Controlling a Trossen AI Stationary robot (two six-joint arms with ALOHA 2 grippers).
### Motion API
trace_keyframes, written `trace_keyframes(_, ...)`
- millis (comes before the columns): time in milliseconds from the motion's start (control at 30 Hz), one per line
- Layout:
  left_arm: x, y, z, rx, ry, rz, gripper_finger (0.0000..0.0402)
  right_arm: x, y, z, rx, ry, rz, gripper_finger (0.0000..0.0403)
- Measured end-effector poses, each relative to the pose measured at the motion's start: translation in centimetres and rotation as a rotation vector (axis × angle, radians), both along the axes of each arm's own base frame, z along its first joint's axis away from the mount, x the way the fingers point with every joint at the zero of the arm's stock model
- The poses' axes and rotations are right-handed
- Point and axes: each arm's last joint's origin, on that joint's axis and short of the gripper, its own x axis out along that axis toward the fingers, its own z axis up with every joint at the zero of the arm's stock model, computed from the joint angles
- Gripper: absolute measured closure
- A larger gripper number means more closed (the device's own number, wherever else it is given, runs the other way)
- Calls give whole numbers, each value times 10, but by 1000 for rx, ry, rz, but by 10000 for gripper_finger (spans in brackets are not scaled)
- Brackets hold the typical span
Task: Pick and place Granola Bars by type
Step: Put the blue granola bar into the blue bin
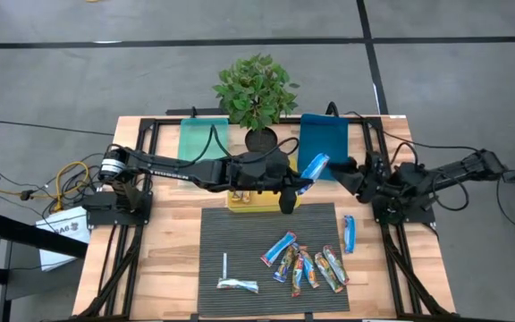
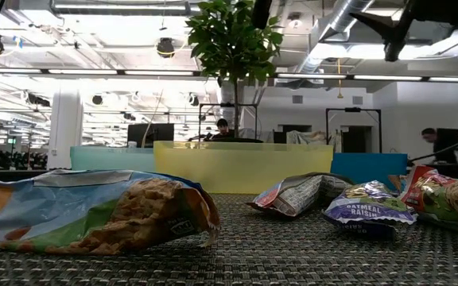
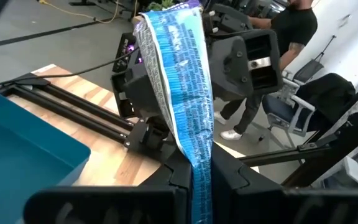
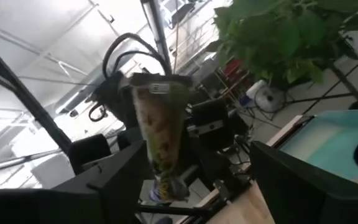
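Torn wrapper (image 2: 94, 210) fills low view's foreground, left end cut off. Left pincer (image 1: 304, 183) clamped on blue bar (image 1: 315, 166) just beside blue bin (image 1: 325, 143). Right pincer (image 1: 347, 170) fingers apart, facing it. Other bars (image 1: 307, 262) on mat (image 1: 240, 233), one label reading "Oatmeal Raisin".

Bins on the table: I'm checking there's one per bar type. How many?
3: a teal bin back left, a yellow bin in the middle, partly hidden under the left arm, and a blue bin back right.
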Motion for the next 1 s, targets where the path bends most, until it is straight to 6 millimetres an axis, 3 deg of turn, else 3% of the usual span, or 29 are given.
trace_keyframes(367, 0, 2, 1, 0, -7, 12, 386, 34, -3, 20, -52, 62, 5, 117)
trace_keyframes(667, 0, 2, 0, 1, -6, 13, 386, 42, -8, 30, -63, 53, 1, 127)
trace_keyframes(833, 0, 2, 0, 2, -2, 14, 385, 42, -8, 30, -57, 52, 9, 180)
trace_keyframes(1000, 0, 2, 0, 3, 0, 19, 385, 42, -8, 30, -57, 52, 9, 273)
